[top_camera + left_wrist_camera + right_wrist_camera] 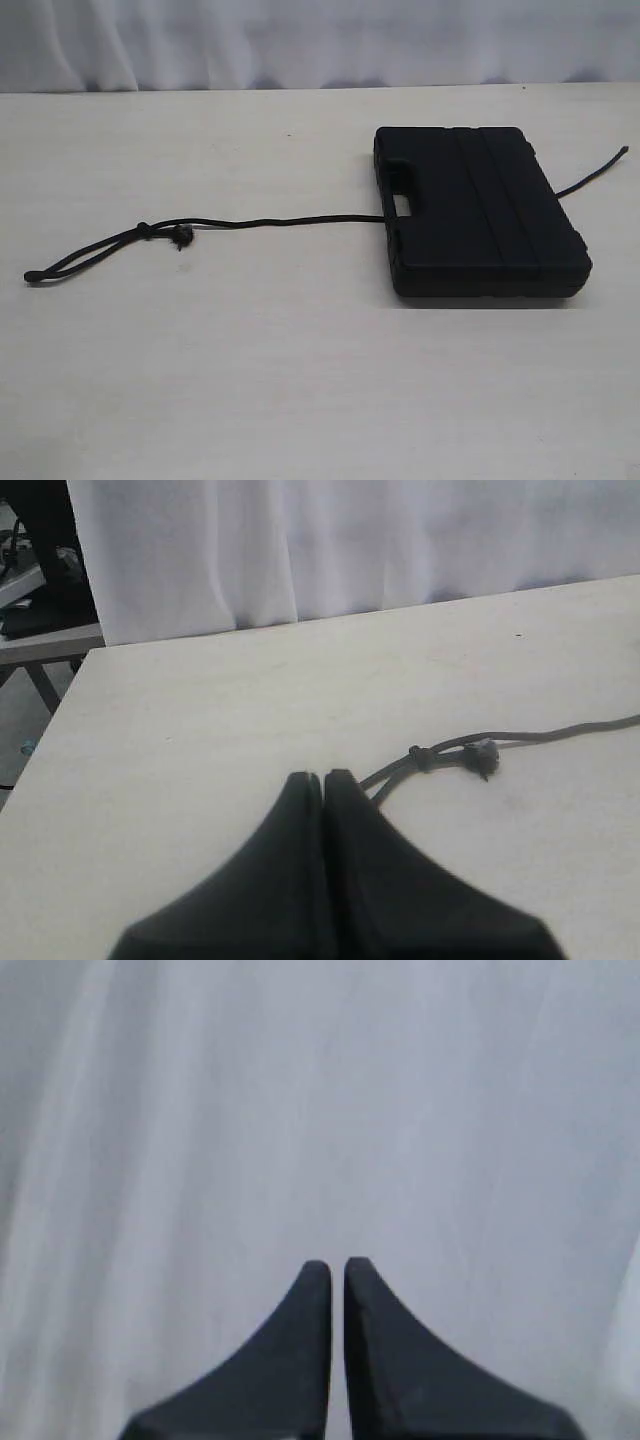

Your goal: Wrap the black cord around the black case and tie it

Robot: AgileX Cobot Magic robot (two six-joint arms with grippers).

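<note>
The black case (480, 208) lies flat on the table at the right of the exterior view, handle cut-out facing left. The black cord (280, 222) runs under it: its knotted loop end (145, 230) trails off to the left, its short free end (600, 172) pokes out behind the case on the right. Neither arm shows in the exterior view. In the left wrist view my left gripper (322, 777) is shut and empty, hovering short of the cord's knot (420, 755). My right gripper (337, 1265) is shut with a hairline gap, facing only white curtain.
The pale table (300, 380) ends at a white curtain (300, 40) along the back. In the left wrist view the table's edge (60, 715) drops off beside dark equipment and a stand.
</note>
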